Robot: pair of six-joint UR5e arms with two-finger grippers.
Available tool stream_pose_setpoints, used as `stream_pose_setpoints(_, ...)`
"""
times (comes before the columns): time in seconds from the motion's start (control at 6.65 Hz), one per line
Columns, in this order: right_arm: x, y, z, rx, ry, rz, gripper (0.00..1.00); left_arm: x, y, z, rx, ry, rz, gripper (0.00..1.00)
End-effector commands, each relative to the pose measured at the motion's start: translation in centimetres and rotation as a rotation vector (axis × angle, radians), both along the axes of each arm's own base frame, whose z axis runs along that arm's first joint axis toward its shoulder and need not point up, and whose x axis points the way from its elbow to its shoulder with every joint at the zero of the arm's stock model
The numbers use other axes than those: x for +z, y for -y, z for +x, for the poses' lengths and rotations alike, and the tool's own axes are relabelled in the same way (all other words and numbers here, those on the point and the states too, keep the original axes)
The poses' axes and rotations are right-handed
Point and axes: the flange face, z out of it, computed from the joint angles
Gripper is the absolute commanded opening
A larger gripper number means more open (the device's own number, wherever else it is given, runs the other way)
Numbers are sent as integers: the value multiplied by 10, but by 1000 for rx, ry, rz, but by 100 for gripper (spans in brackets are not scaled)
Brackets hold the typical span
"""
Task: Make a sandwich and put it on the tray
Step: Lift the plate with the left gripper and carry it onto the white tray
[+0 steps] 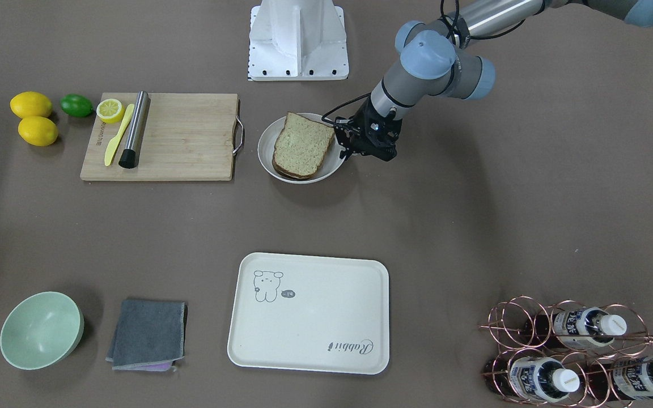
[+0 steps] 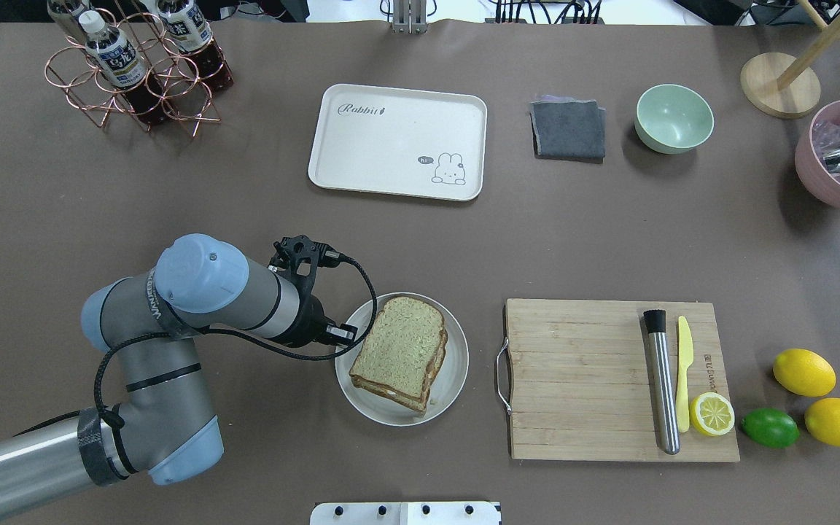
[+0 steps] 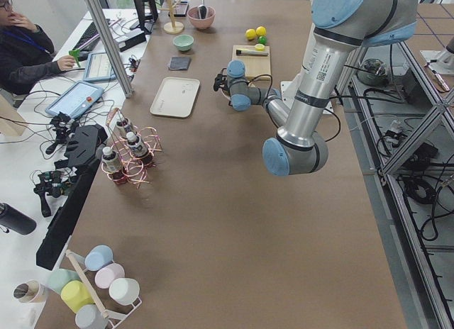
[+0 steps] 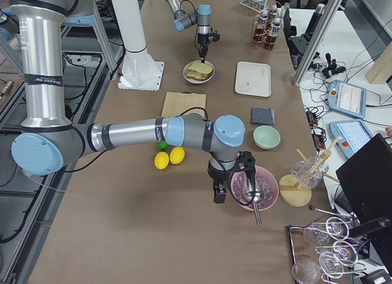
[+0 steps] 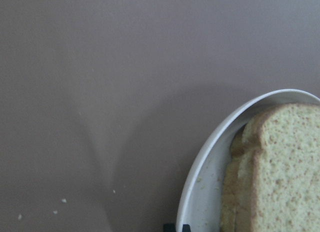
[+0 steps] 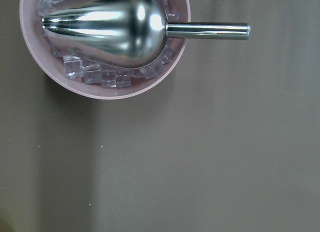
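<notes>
Hovering at the plate [image 1: 264, 148] rim, centre of front view, left gripper [image 1: 346, 150] is beside the sandwich [image 1: 302, 148]; fingers are closed. Right gripper [image 4: 219, 192]: unclear, can't tell if fingers are spread or closed. Tray [image 1: 309, 351] lies well apart, lower centre. Risk: a weak pinch lets slices slide apart en route.

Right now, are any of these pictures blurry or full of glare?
Left wrist view: soft focus, the sandwich and plate look slightly blurred. Right wrist view: bright glare streaks on the metal scoop. Overhead view: even light, crisp, with soft shadows.
</notes>
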Motion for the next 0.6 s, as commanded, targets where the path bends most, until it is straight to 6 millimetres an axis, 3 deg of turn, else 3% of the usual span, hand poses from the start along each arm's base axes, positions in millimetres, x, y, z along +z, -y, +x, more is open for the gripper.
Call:
stream_pose_setpoints(0.0, 13, -2, 0, 3, -1, -30, 100, -9, 72, -50, 8, -32, -71, 0)
stream_pose_setpoints(0.45, 28, -14, 2, 5, -11, -60, 100, -25, 199, -54, -48, 8, -157, 0)
